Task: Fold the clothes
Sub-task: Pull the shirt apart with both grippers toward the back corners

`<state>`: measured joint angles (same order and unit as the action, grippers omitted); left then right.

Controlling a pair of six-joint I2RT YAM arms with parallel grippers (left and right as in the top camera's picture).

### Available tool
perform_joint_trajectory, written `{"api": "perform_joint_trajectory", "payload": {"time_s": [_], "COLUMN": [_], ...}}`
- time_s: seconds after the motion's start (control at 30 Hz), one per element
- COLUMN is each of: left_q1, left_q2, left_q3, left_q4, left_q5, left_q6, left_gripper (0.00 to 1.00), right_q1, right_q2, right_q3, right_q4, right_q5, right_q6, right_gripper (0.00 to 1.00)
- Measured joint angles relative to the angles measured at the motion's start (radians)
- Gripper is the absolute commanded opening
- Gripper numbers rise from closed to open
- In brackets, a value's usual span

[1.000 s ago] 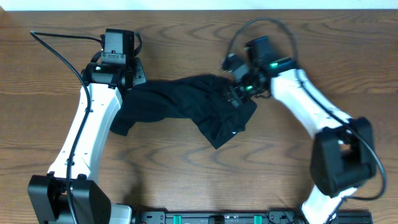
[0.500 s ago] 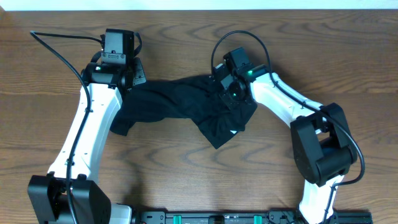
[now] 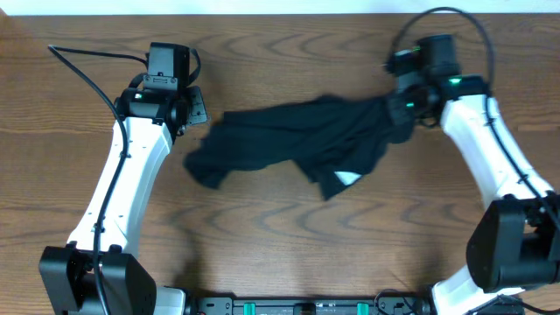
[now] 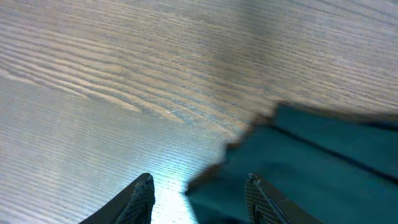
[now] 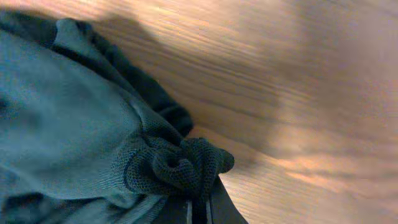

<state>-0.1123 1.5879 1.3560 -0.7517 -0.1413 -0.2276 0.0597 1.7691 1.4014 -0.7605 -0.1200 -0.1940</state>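
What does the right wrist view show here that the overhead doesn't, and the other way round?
Only the right wrist view: the shirt up close, its knit bunched into a wad pinched at the shut tips of the right gripper. Only the overhead: the whole shirt stretched across the table, its white tag showing, both arms, and the left gripper near the shirt's other end. Both: dark fabric held by the right gripper over wood grain.

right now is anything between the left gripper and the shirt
Nothing visible does. The left gripper hangs open above bare table, and the shirt has its edge just past the fingertips. The right gripper is shut on the shirt's other end.
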Motion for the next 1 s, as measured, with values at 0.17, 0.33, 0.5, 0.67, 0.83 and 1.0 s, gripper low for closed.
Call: {"api": "perform_joint_trajectory", "payload": {"time_s": [0.17, 0.33, 0.5, 0.67, 0.83, 1.0], "left_q1": [-0.001, -0.001, -0.003, -0.003, -0.011, -0.021], "left_q2": [0.048, 0.179, 0.322, 0.396, 0.431, 0.441], "left_q3": [0.0, 0.0, 0.0, 0.0, 0.0, 0.0], "left_q4": [0.042, 0.161, 0.269, 0.332, 0.36, 0.341], "left_q5": [0.016, 0.137, 0.257, 0.385, 0.458, 0.502], "left_q6": [0.029, 0.106, 0.185, 0.281, 0.34, 0.377], "left_gripper": [0.43, 0.44, 0.52, 0.55, 0.55, 0.49], "right_q1": [-0.089, -0.095, -0.096, -0.095, -0.095, -0.095], "right_q2": [0.003, 0.003, 0.003, 0.003, 0.003, 0.003], "right_q3": [0.0, 0.0, 0.0, 0.0, 0.0, 0.0], "right_q4": [-0.003, -0.006, -0.006, -0.01, -0.019, -0.025], "right_q5": [-0.059, -0.093, -0.105, -0.109, -0.111, -0.112], "right_q6": [-0.031, -0.048, -0.053, -0.053, -0.053, -0.053], "right_gripper": [0.01, 0.01, 0.01, 0.01, 0.01, 0.01]}}
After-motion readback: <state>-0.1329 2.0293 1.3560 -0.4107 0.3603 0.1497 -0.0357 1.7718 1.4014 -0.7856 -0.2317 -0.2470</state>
